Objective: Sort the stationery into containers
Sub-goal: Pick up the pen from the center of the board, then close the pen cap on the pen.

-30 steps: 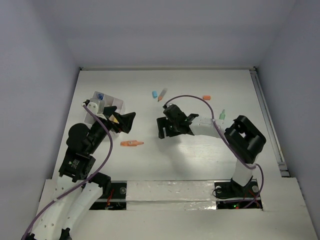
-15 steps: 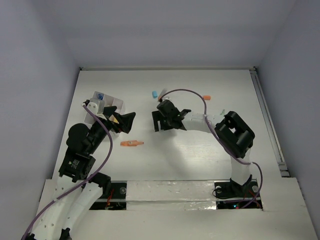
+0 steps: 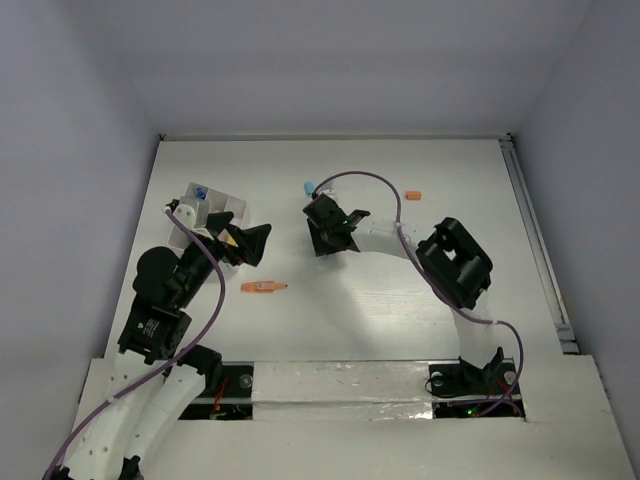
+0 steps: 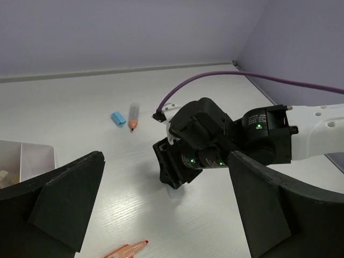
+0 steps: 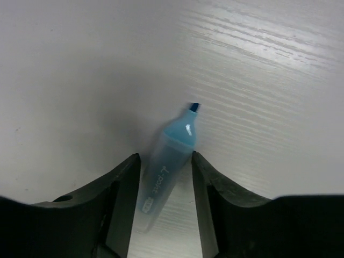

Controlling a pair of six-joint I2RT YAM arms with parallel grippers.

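**Right arm:** moved slightly away from me over the last second. **Left arm:** unchanged.

**Grip.** The right claw [image 3: 325,240] now sits about mid-desk. Its fingers [image 5: 115,204] are closing around a blue highlighter [image 5: 164,172]. The highlighter is uncapped, with its tip pointing out ahead of the claw, and it still lies on the desk. The left claw [image 3: 248,243] hangs spread wide and empty, just left of the right claw.

**Risks, as I judge them.**
- The hold looks set to fall toward the front of the barrel, so the free rear end could pivot or slip during a quick swing.
- The bare tip could mark the desk if I come down early.
- The thin compartment walls give little margin, and a tilted release might leave the highlighter propped across a wall.

**Surroundings, near to far.**
- An orange pen [image 3: 263,287] lies on my side of both claws, roughly between them and well apart from either.
- The left claw stands between the right claw and the white box [image 3: 232,208], at the box's near-right corner. It is the one obstacle on a straight path, and the two wrists could clash there.
- The box holds a blue item in a far compartment.
- Beyond the right claw, a blue cap [image 4: 117,118] and a clear pen [image 4: 133,115] with an orange tip lie just beside each other.
- A small orange piece [image 3: 413,194] rests far to the right claw's right.
- The purple cable [image 3: 370,178] arches over the right wrist.
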